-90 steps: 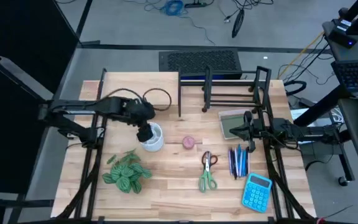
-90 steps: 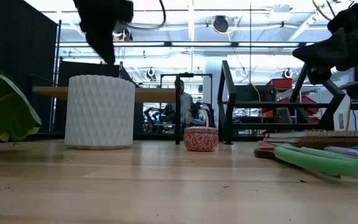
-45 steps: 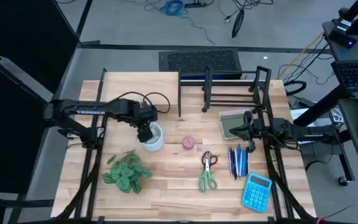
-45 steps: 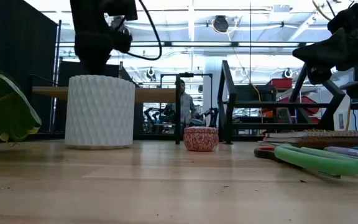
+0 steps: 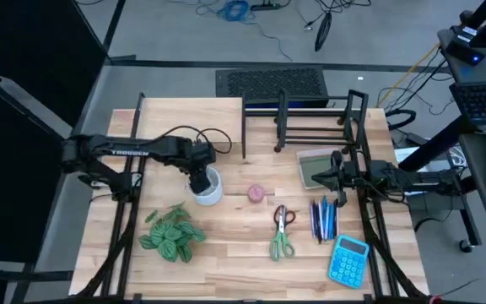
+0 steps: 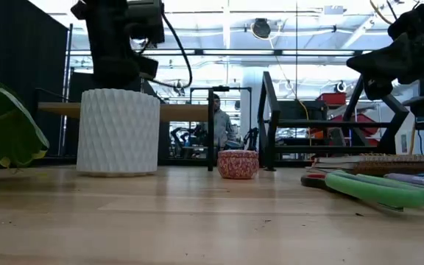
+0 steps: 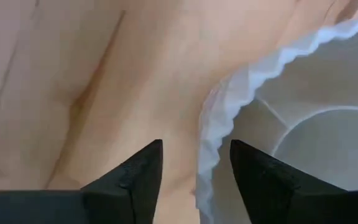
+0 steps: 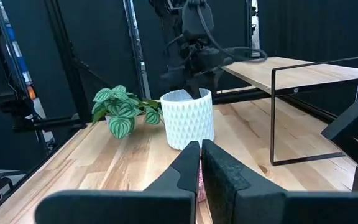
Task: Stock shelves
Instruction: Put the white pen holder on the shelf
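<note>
At table's far edge, black rack (image 5: 315, 122) lengthwise, left end effector (image 7: 193, 168) released astride white pot (image 5: 208, 187) rim

The wooden table (image 5: 226, 245) holds many things. A white bumpy pot (image 5: 207, 187) stands on it right under the left gripper (image 5: 198, 181), whose jaws sit open over the pot's rim. A leafy green plant (image 5: 172, 233) lies near that pot. A small pink cup (image 5: 256, 192) sits between the two grippers. Green scissors (image 5: 282, 232) lie close by. Blue pens (image 5: 323, 217) and a blue calculator (image 5: 348, 259) lie near the right gripper (image 5: 337, 175), whose jaws are pressed together. A grey pad (image 5: 316, 167) lies just under it. A pale wood shelf (image 5: 184, 118) and a black wire rack (image 5: 310, 122) stand at the far edge.
</note>
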Controlling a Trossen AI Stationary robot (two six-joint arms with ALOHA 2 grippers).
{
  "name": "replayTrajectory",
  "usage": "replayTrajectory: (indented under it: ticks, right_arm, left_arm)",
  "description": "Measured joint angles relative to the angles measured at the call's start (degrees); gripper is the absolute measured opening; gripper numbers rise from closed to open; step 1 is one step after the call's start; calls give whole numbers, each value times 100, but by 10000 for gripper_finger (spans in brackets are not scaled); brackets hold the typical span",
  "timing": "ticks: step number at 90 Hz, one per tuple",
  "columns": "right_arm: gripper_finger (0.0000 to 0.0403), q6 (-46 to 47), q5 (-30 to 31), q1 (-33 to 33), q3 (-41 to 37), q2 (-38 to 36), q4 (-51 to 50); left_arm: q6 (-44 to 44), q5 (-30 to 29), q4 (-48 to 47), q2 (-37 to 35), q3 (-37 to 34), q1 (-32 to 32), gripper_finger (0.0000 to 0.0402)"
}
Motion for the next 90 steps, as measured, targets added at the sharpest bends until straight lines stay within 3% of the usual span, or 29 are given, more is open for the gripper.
replayTrajectory:
  ticks: [15,19,47,71,90]
  right_arm:
    - [0,-1,-2,0,0,0,0]
    - [0,-1,0,0,0,0,0]
    - [0,0,0,-1,0,0,0]
    - [0,1,0,0,0,2,2]
    - [0,-1,-1,-2,0,1,0]
  left_arm:
    - [18,0,54,7,0,-4,29]
    - [27,15,65,7,2,-4,14]
    - [17,148,-388,-145,786,-70,4]
    - [-14,-31,-2179,-370,2403,25,2]
    - [-15,-590,-3546,-413,3797,682,1]
